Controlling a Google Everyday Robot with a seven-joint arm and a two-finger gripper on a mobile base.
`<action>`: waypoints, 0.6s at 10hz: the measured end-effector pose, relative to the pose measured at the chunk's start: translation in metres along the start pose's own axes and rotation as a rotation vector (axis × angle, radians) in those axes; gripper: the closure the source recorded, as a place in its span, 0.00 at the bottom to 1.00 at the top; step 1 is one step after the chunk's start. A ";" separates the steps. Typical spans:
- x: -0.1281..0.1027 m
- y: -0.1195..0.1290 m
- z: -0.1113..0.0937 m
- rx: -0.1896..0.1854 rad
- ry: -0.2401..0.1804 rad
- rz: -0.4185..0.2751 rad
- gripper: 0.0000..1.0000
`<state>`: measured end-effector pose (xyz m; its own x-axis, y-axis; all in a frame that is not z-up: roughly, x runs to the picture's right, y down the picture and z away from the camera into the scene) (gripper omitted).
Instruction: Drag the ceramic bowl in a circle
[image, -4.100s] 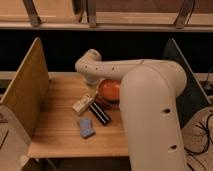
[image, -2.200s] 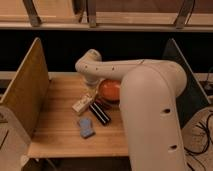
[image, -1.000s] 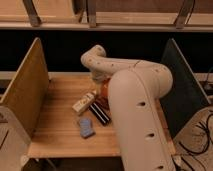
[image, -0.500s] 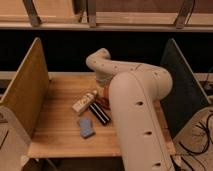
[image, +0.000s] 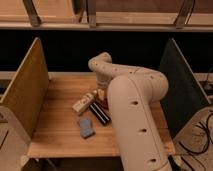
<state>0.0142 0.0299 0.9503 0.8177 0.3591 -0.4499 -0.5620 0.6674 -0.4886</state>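
Only a thin orange-red sliver of the ceramic bowl (image: 104, 102) shows at the middle of the wooden table (image: 55, 135); my own cream-coloured arm covers the rest. My gripper (image: 102, 95) points down at the end of the bent wrist, right over that sliver. The wrist housing hides it almost entirely. Whether it touches the bowl cannot be made out.
A cream rectangular block (image: 83, 103) lies just left of the bowl. A dark flat bar (image: 100, 113) lies in front of it, and a blue-grey pad (image: 86, 127) nearer the front edge. A wooden side panel (image: 22, 95) walls the left and a dark panel (image: 180, 85) the right.
Over four seconds the arm has swung in over the bowl, which showed plainly before and is now almost covered. In the last second the wrist shifted slightly right and down.
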 end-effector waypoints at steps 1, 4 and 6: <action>-0.001 -0.002 -0.001 0.007 0.000 0.000 0.59; -0.006 -0.005 0.000 0.018 -0.007 -0.013 0.91; -0.007 -0.001 0.006 0.005 -0.004 -0.030 1.00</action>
<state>0.0097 0.0310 0.9583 0.8346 0.3411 -0.4324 -0.5365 0.6811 -0.4982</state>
